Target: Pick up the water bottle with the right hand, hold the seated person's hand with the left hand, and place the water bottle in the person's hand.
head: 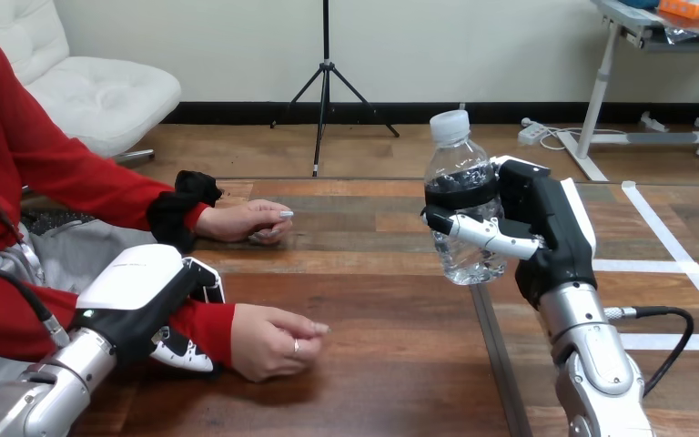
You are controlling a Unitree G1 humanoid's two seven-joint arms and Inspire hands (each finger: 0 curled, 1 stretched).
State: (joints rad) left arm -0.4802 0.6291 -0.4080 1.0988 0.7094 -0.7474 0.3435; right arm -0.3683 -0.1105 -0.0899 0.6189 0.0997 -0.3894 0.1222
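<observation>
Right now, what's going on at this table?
The robot's right hand holds a bottle upright above the table, fingers curled round it. Its left hand is closed on the person's nearer wrist. That person's hand rests on the table, apart from the bottle, so the handover is not yet done.

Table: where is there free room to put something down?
Bare wood of the table lies between the person's nearer hand and the water bottle in the right hand, and right of that hand, by the white tape. Crowded at left: the person's farther hand, and the left hand round the nearer wrist.
</observation>
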